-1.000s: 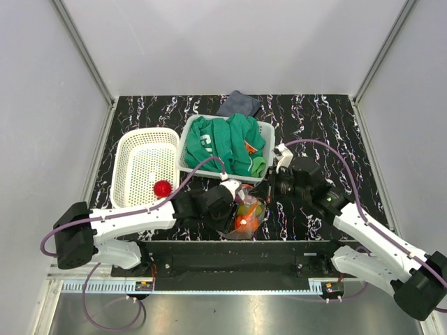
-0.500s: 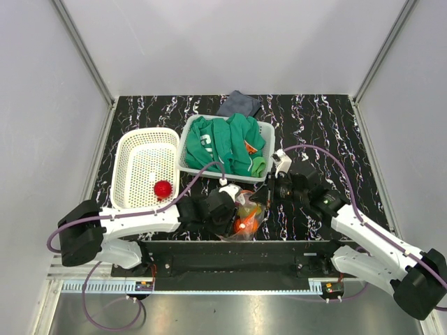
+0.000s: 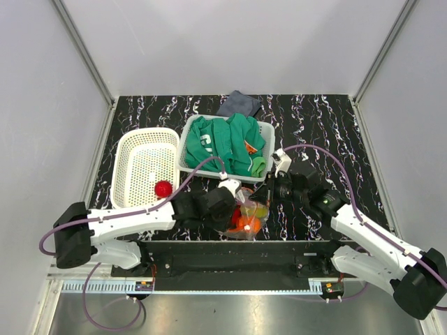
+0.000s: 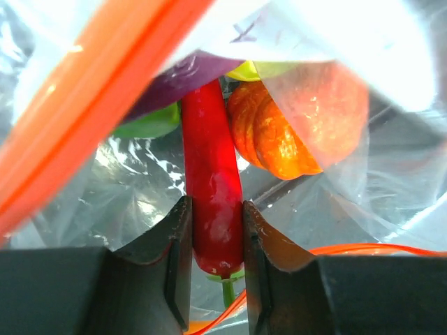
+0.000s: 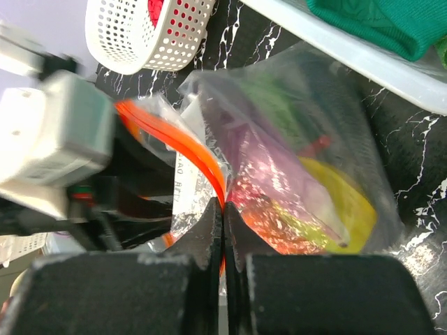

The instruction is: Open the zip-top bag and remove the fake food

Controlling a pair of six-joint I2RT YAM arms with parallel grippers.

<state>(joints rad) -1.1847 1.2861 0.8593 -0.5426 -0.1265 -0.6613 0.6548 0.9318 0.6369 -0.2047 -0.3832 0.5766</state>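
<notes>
The zip bag is lying at the near edge of the table, between the two arms. The left gripper is reaching into the bag's mouth, its fingers clamping a long red chili beside an orange pumpkin. The right gripper is pinching the bag's orange zip strip, fingers pressed together. A white label just behind the strip is showing dark print too blurred to read. Left of the bag a white basket is holding a red toy fruit. Beyond the bag a green garment is showing white lettering too small to read.
</notes>
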